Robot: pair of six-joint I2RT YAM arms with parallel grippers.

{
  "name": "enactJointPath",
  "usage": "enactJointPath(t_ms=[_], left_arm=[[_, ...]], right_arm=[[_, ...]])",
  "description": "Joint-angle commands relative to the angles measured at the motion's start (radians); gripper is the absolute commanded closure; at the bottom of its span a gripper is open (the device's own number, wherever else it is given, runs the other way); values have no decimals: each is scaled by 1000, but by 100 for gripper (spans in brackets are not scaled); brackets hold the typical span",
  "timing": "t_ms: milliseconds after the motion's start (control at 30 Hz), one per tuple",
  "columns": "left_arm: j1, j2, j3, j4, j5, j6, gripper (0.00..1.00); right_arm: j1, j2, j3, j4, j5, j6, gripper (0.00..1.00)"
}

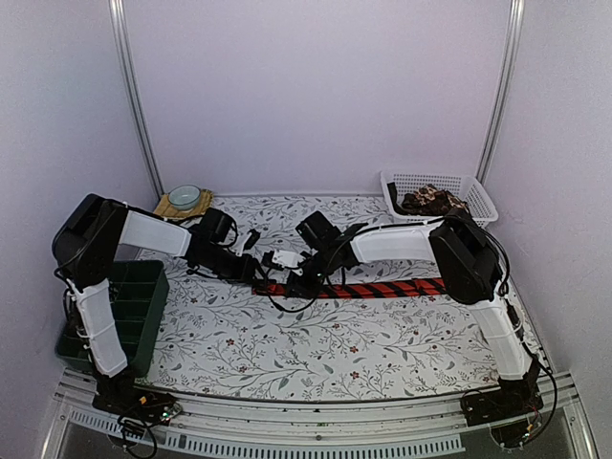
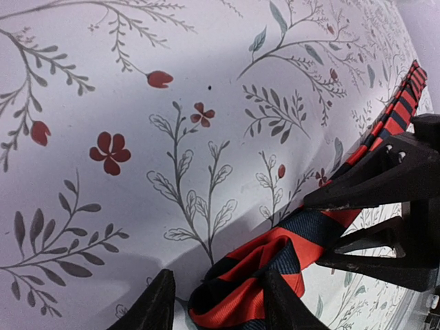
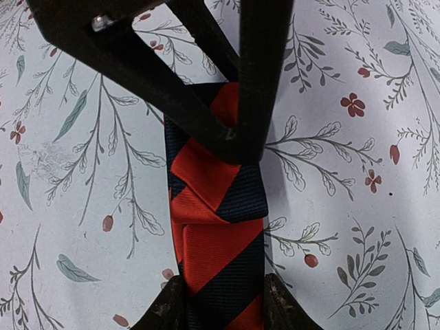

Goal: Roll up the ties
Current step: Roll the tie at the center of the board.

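Note:
A red tie with dark diagonal stripes [image 1: 392, 288] lies flat across the table, its left end folded into a small loose coil [image 2: 240, 289]. My left gripper [image 2: 220, 306] stands open around that coil; the right finger [image 2: 285, 302] touches it and the left finger [image 2: 155, 306] is just clear of it. My right gripper [image 3: 227, 306] straddles the flat strip [image 3: 220, 234] just behind the fold, a finger at each edge, and the fabric between is not bunched. In the top view the left gripper [image 1: 277, 275] and the right gripper [image 1: 308, 279] meet at the tie's left end.
A white basket [image 1: 478, 191] at the back right holds a brown-patterned tie [image 1: 430, 201]. A green compartment bin [image 1: 134, 306] stands at the left edge. A small bowl [image 1: 184, 196] sits on a mat at the back left. A floral cloth [image 1: 287, 344] covers the table.

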Motion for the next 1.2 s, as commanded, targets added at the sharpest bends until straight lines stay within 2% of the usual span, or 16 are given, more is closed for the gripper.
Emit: enactJointPath(t_ms=[0, 233, 333, 400, 567, 633, 700, 900, 1000, 1067, 1167], left_arm=[[-15, 79, -32, -149, -69, 12, 56], [-21, 101, -51, -146, -87, -2, 61], [-23, 110, -53, -144, -92, -9, 70], [-25, 115, -52, -144, -90, -12, 71], [-32, 124, -42, -156, -97, -15, 89], [-33, 124, -36, -166, -104, -15, 99], [-36, 120, -27, -180, -120, -10, 100], [-39, 75, 32, -267, -201, 39, 100], [-40, 46, 79, -317, -239, 79, 100], [-44, 9, 107, -347, -254, 113, 100], [-48, -13, 141, -379, -266, 159, 100]], right_arm=[[3, 49, -26, -22, 59, 2, 65], [8, 42, -27, -16, 79, 7, 66], [11, 39, -32, -10, 92, 9, 66], [13, 37, -35, -6, 95, 11, 66], [15, 23, -50, 14, 107, 21, 65], [16, 20, -53, 20, 115, 25, 65], [16, 16, -58, 26, 122, 30, 61], [15, -10, -80, 31, 113, 69, 34], [14, -82, -115, 48, 85, 100, 21], [9, -122, -139, 62, 40, 123, 16], [-11, -176, -163, 75, -59, 178, 15]])
